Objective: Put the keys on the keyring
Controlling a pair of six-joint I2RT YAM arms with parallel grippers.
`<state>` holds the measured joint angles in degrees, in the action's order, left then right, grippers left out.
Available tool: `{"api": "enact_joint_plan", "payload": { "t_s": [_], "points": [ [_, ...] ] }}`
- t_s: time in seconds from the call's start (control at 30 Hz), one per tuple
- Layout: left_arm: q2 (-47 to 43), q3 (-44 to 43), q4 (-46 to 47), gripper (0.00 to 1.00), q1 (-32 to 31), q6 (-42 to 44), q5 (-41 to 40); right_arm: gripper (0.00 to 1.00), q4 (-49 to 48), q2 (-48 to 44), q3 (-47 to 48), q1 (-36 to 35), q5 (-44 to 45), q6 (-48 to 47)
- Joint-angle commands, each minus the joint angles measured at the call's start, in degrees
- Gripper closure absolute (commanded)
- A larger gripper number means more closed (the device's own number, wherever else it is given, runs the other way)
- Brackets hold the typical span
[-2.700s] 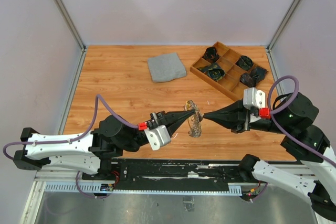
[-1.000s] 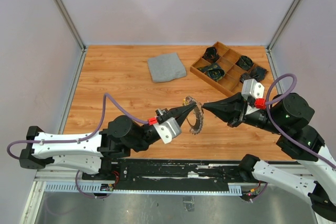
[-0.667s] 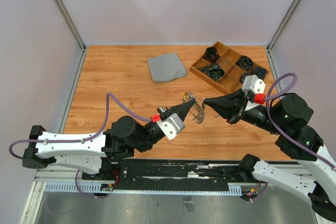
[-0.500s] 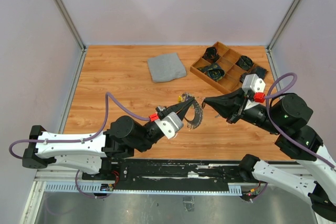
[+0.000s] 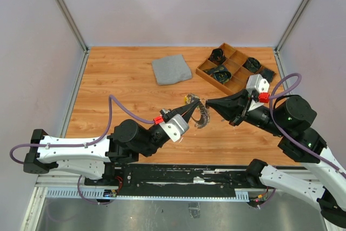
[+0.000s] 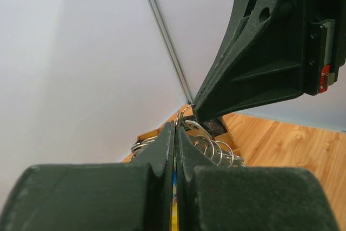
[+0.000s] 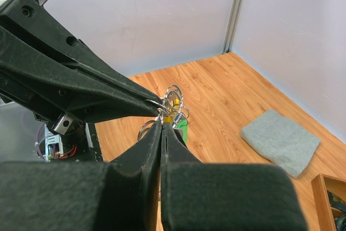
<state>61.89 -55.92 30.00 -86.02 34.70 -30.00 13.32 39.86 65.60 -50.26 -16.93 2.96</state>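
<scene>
We are holding the keyring (image 5: pixel 201 117) up off the table (image 5: pixel 119 96) near its middle, in the left gripper (image 5: pixel 193 107), whose fingers are pressing fully together on the wire. A sliver of yellow and blue is showing between them in the left wrist view, possibly a key head. The right gripper (image 5: pixel 208 101) is pointing in from the right, its fingers also fully together and its tips touching the top loops, though we cannot tell whether it is pinching wire or key. The keys (image 7: pixel 172 103) are bunching among the loops, with yellow and green plastic showing. We are judging the ring to be light, thin, springy and slick, likely to twist and swing from a single pinch. The keys are probably dangling loosely, and their plastic heads offer better purchase than bare wire. We are thinking of gripping the wire close beside its split end and a key flat across its head, leaving its hole free. The grey cloth (image 5: pixel 171 70) and wooden tray (image 5: pixel 235 71) are lying well apart on the far side.
</scene>
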Motion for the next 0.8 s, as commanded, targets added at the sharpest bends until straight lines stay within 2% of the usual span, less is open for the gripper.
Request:
{"api": "enact_joint_plan", "payload": {
  "t_s": [0.0,0.77],
  "points": [
    [-0.1,-1.3,3.8,1.0,-0.5,0.1,-0.7,0.99,-4.0,-0.2,-0.4,-1.0,-1.4,1.1],
    [-0.6,-1.2,3.2,0.99,-0.5,-0.4,-0.4,0.99,-2.4,0.4,-0.3,-1.0,3.0,2.0]
  ]
}}
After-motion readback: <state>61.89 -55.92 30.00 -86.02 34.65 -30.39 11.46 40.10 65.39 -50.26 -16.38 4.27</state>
